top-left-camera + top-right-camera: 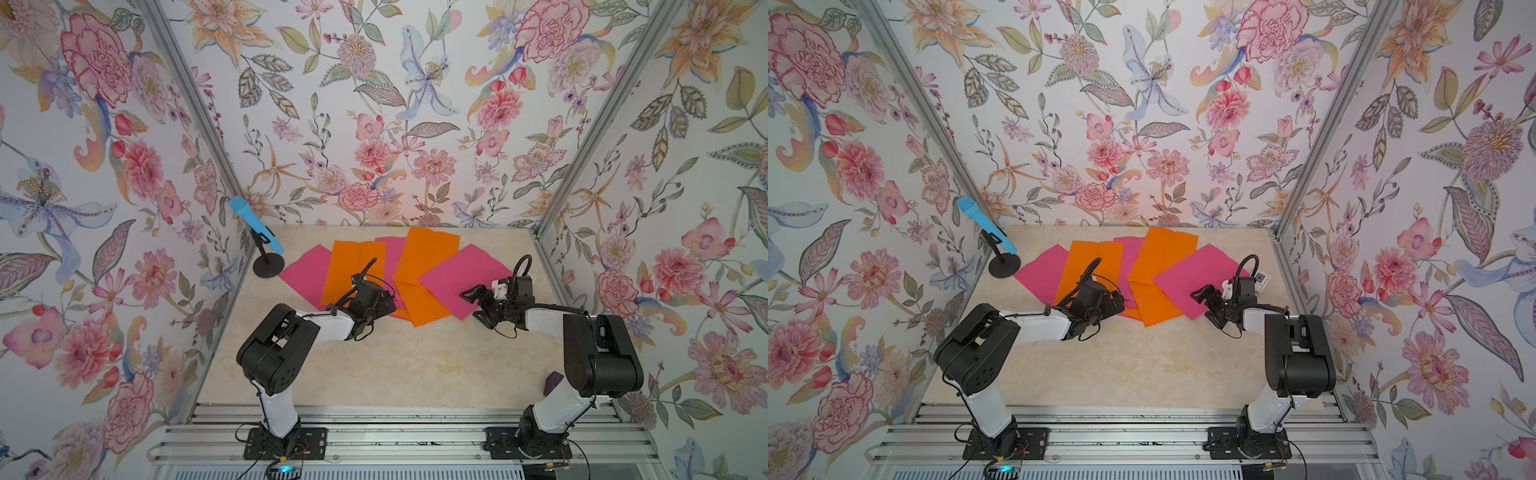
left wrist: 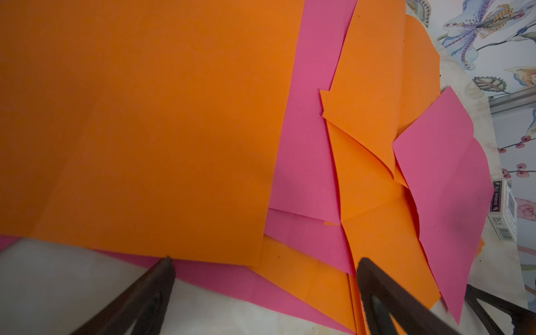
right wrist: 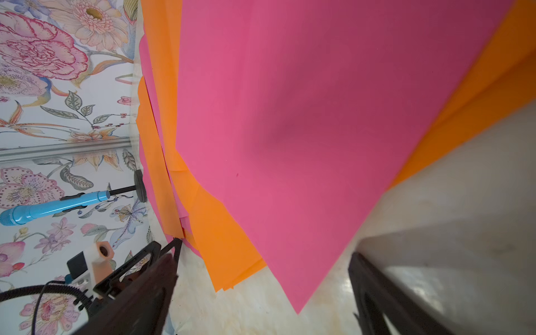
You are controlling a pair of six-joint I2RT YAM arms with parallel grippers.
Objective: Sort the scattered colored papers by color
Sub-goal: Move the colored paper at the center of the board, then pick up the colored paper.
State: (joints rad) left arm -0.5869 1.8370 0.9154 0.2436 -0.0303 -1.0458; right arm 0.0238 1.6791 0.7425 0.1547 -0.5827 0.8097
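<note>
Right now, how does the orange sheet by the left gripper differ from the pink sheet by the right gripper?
The orange sheet lies nearly straight; the pink sheet is turned cornerwise. The orange sheet overlaps another pink paper; the pink sheet overlaps an orange paper. Both lie flat on top of the pile.

I'm seeing a blue tube (image 1: 255, 224) tilting on its black stand (image 1: 268, 266) at the far left corner of the beige marbled table (image 1: 395, 365) — floral wallpaper (image 1: 374, 104) is wrapping three sides. A small white card with a dark square (image 1: 1261, 278) is lying by the right wall, and a purple block (image 1: 552, 383) is sitting nearer the front.
</note>
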